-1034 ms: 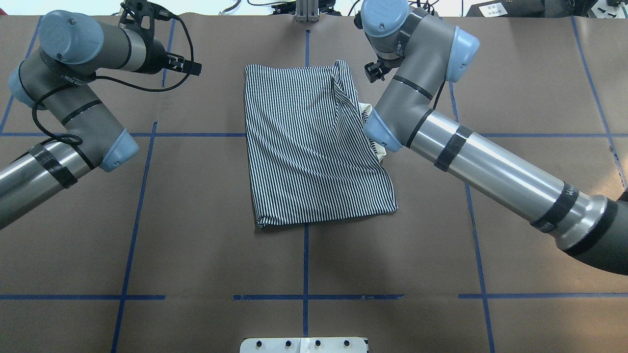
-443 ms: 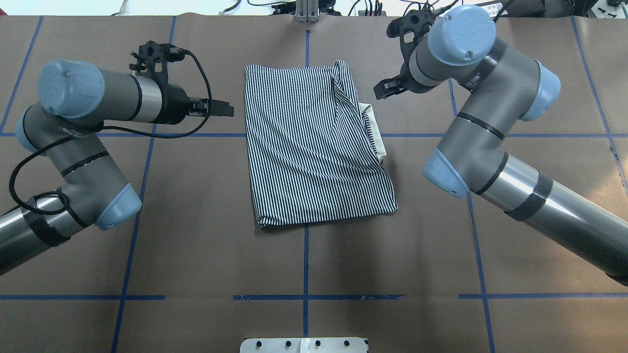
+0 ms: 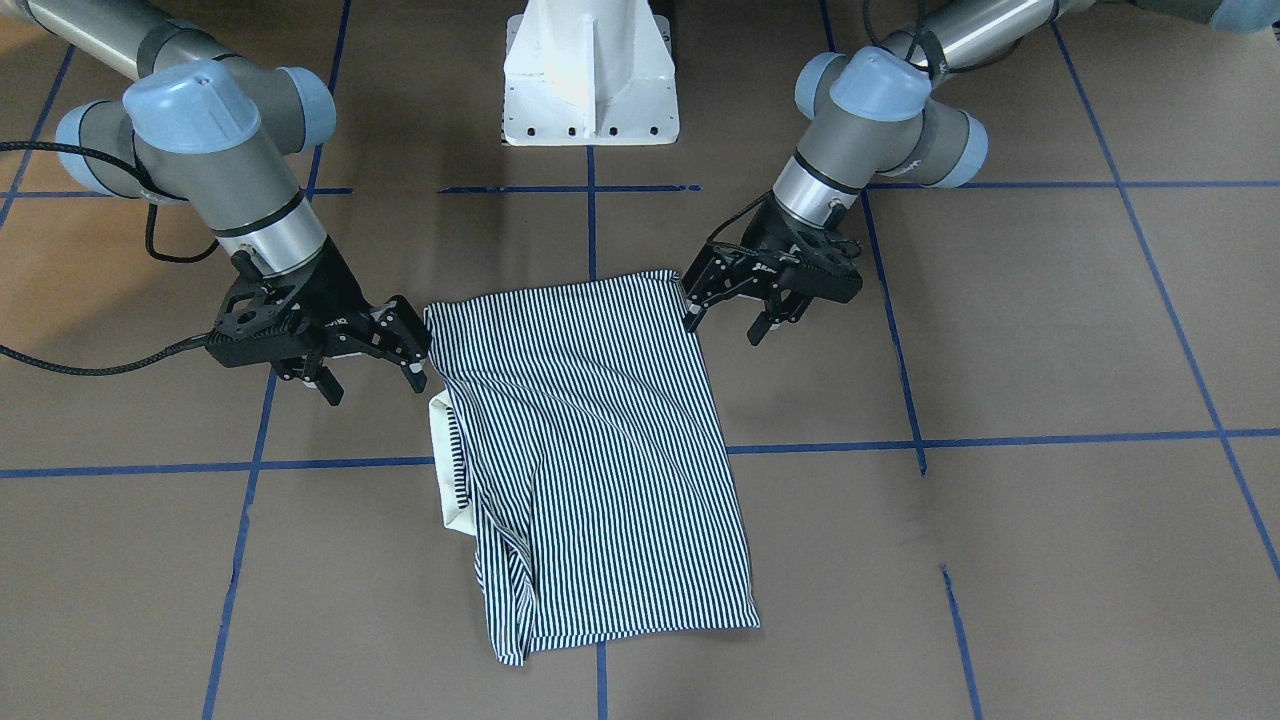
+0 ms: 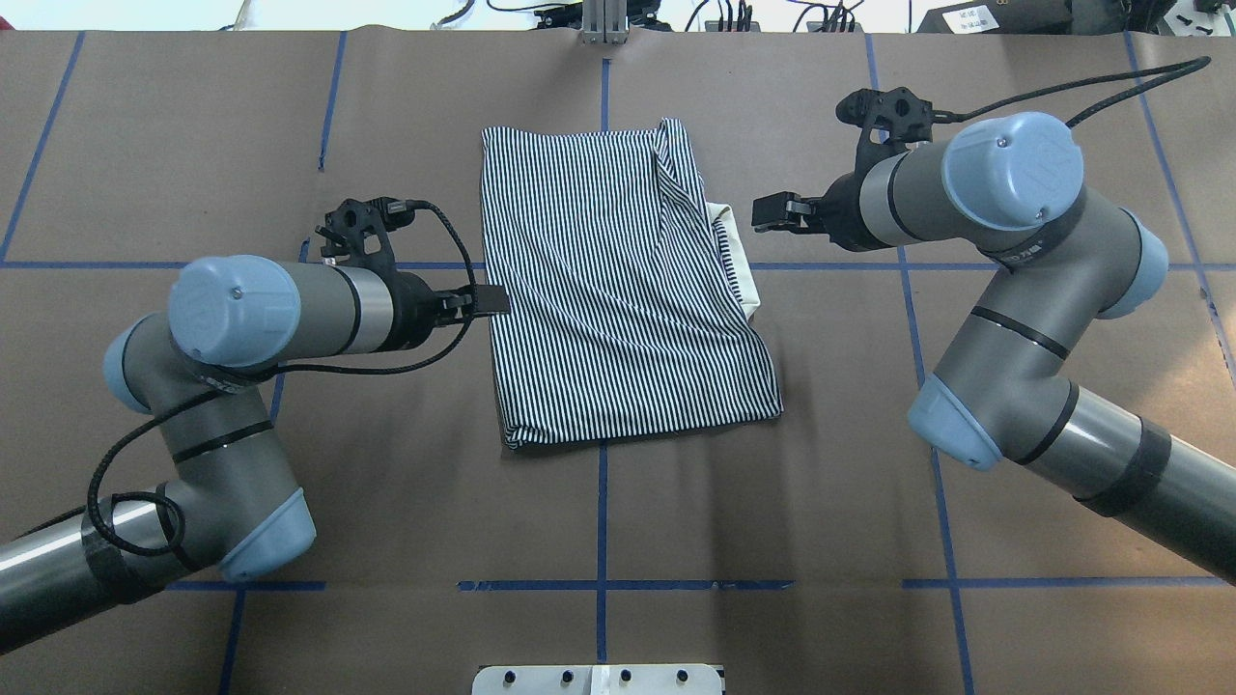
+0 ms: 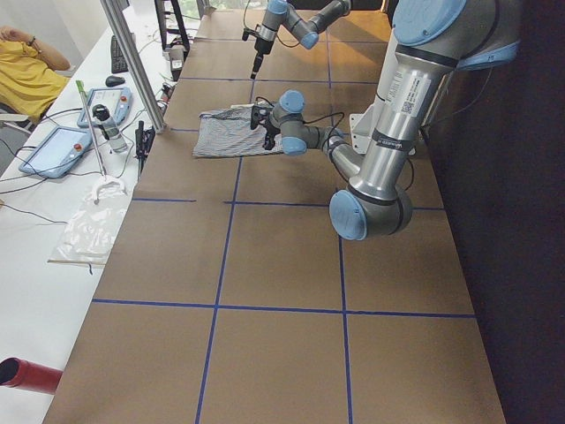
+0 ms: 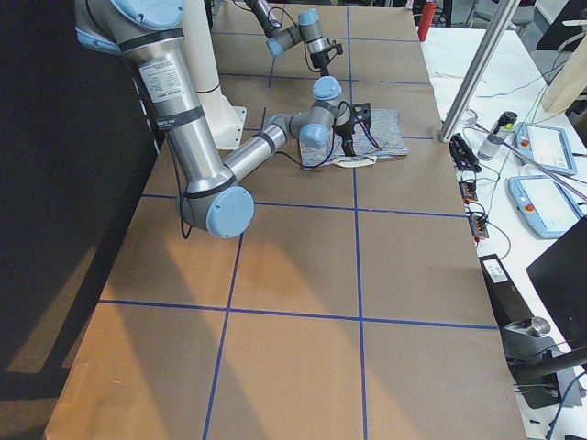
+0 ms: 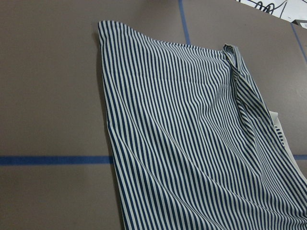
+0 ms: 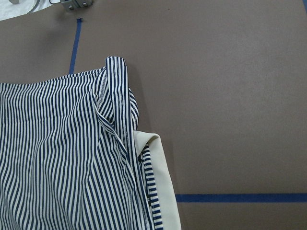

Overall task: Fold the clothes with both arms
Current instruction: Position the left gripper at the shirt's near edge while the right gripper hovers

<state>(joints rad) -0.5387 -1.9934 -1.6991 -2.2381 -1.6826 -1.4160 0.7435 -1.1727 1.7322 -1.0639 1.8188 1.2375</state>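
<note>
Inward — left gripper (image 3: pixel 722 325), right gripper (image 3: pixel 372 384) — wide-jawed.

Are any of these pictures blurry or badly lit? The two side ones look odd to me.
Overhead view: sharp, evenly lit, soft shadow beside the shirt. Front-facing view: the white pedestal glares, nearly washed out. Both side views: the robot's side sinks into near-black; in the right one, warm light bands cross the table. Wrist views: stripes crisp, no blur.
</note>
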